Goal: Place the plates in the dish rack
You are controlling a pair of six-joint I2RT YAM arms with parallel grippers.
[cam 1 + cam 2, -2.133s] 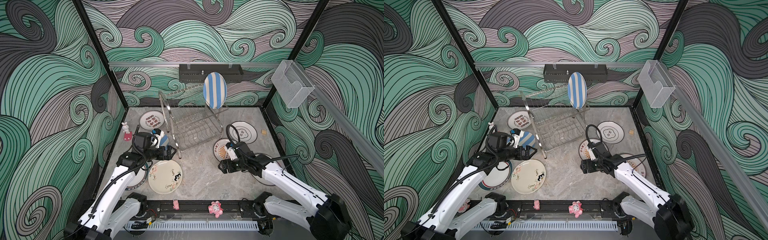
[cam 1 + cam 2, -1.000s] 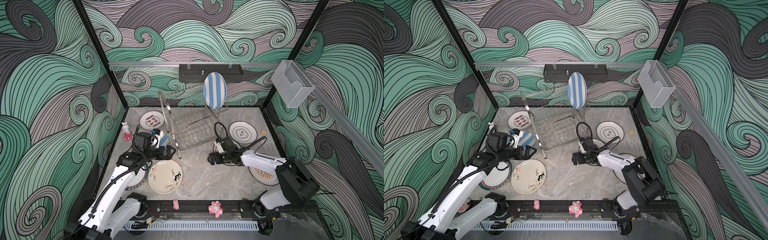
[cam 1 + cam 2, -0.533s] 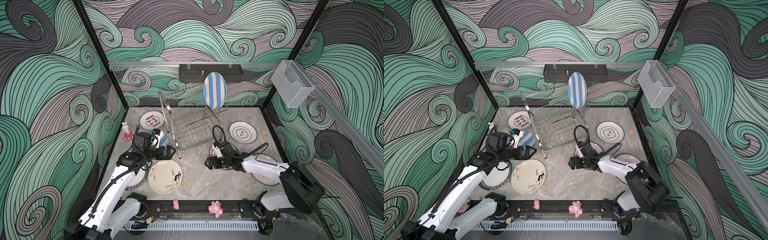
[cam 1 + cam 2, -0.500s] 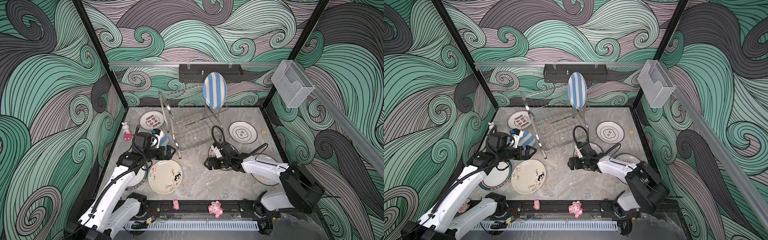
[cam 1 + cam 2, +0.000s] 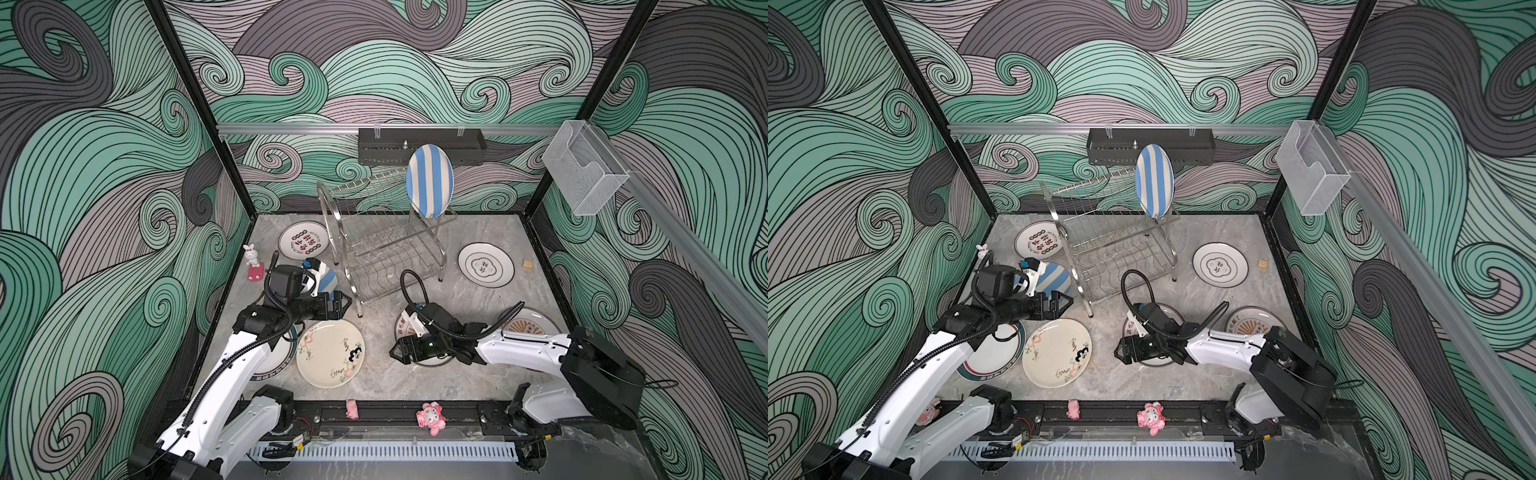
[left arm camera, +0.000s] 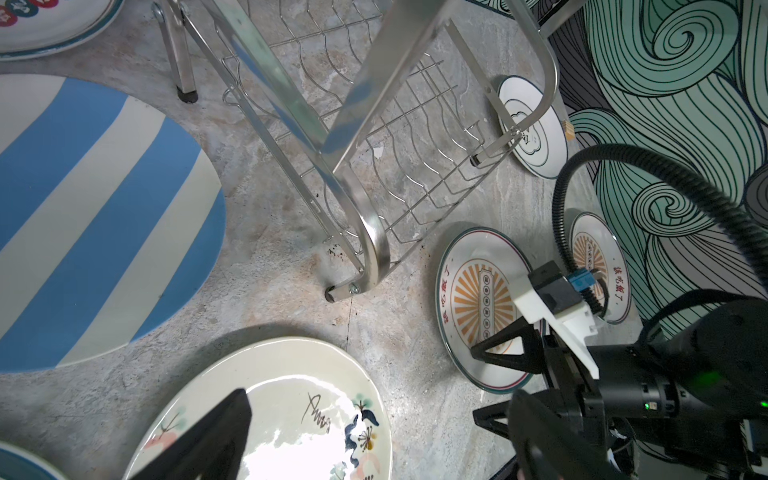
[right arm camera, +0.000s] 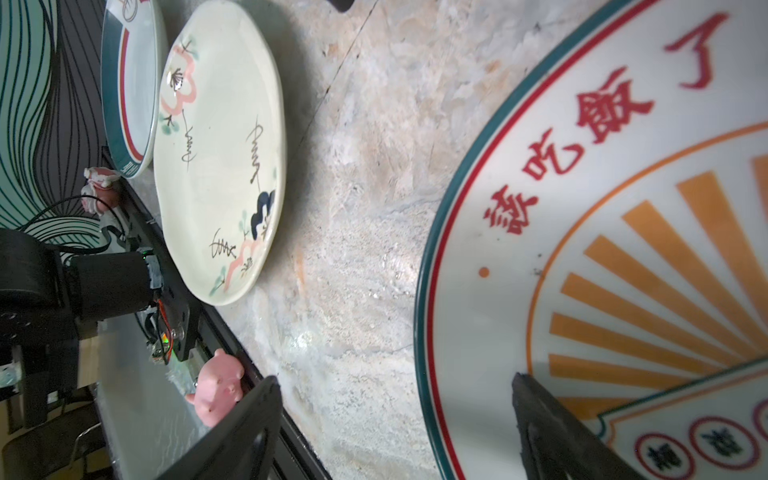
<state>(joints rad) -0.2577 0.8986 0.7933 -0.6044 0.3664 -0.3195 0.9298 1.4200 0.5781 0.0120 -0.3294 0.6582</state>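
The steel dish rack (image 5: pixel 332 232) stands at the back middle, and a blue-white striped plate (image 5: pixel 429 180) stands upright in its top tier. My right gripper (image 5: pixel 397 353) is open and low, straddling the near-left rim of an orange sunburst plate (image 7: pixel 623 249): one finger over the plate, the other over bare table. My left gripper (image 5: pixel 345 299) hangs open and empty above the gap between the cream plate (image 5: pixel 331 353) and the rack's front foot. Flat on the table lie a second striped plate (image 6: pixel 95 216), a teal-rimmed plate (image 5: pixel 270 361), a red-black character plate (image 5: pixel 303 245), a cloud plate (image 5: pixel 485 264) and another sunburst plate (image 5: pixel 528 326).
A black perforated shelf (image 5: pixel 419 145) hangs on the back wall and a clear plastic box (image 5: pixel 582 174) on the right rail. A bunny figurine (image 5: pixel 251 259) stands at the left wall, a wooden block (image 5: pixel 528 264) at the right, and pink toys (image 5: pixel 430 415) on the front rail.
My right arm has swung left and toward the front and its gripper has come down; the sunburst plate has shifted the same way with it, away from the rack's right foot. The left arm has not moved.
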